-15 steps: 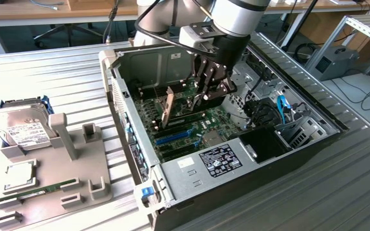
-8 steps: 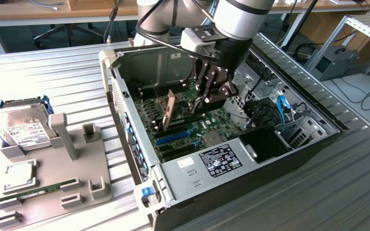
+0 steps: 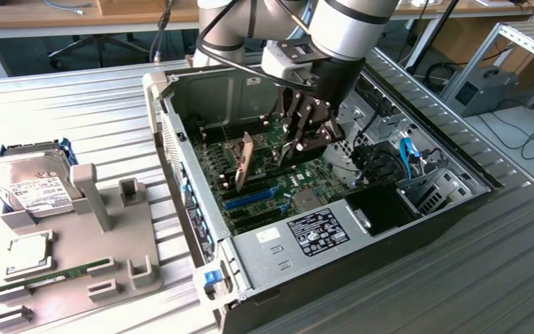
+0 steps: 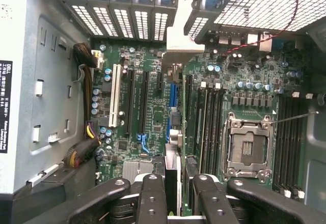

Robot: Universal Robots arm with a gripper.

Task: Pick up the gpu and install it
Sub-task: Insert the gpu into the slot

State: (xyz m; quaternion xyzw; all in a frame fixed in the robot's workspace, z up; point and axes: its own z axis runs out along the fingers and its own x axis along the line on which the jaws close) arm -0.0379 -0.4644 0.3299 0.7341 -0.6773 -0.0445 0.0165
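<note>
The gpu [image 3: 244,165] stands on edge inside the open computer case [image 3: 170,139], over the motherboard's expansion slots. In the exterior view it is a thin tan-looking card just to that view's left of my gripper [image 3: 293,149]. The wrist view sees it edge-on as a narrow strip [image 4: 172,165] running away from my gripper [image 4: 175,183] toward the slotted rear panel, in line with a blue slot [image 4: 172,96]. The black fingers [image 4: 151,193] sit on either side of the card's near end, shut on it. Whether the card is seated in a slot cannot be told.
The empty CPU socket [image 4: 248,145] and RAM slots lie beside the card. A power supply [image 3: 313,233] and blue cables [image 3: 411,153] crowd the case. Outside, at the exterior view's left, a grey fixture [image 3: 109,275] holds a hard drive [image 3: 30,184], a CPU [image 3: 30,250] and a RAM stick [image 3: 53,275].
</note>
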